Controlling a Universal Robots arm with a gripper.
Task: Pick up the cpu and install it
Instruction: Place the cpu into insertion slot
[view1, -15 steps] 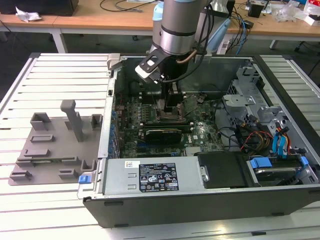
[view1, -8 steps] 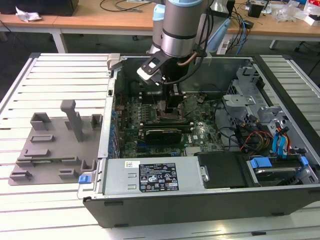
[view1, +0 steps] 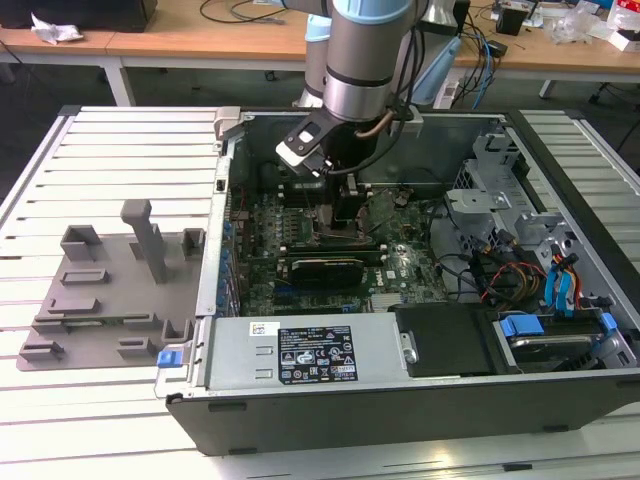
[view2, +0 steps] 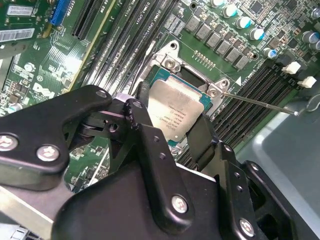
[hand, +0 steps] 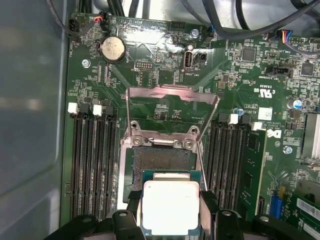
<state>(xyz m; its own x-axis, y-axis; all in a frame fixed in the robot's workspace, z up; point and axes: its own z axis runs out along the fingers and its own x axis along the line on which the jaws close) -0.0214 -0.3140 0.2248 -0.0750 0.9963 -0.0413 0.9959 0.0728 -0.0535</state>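
The cpu (hand: 170, 212), a thin square chip with a pale silver top, sits between my black fingers (hand: 207, 202). My gripper (hand: 170, 200) is shut on its two opposite edges. It hangs just over the black motherboard socket (hand: 162, 160), partly covering it, and the socket's metal frame (hand: 172, 100) stands swung open behind. In the second wrist view the cpu (view2: 175, 102) lies tilted over the socket (view2: 167, 57), with my gripper (view2: 172, 116) around it. In the exterior view my gripper (view1: 345, 205) reaches down into the open computer case (view1: 400, 400), over the board's middle.
Memory slots (hand: 92, 160) flank the socket on both sides, one with a module (hand: 252, 170) in it. A thin wire lever (view2: 260, 102) sticks out beside the socket. A grey plastic tray (view1: 110, 290) with raised blocks lies at the exterior view's left. Cables and drive bays (view1: 520, 270) fill the case's right.
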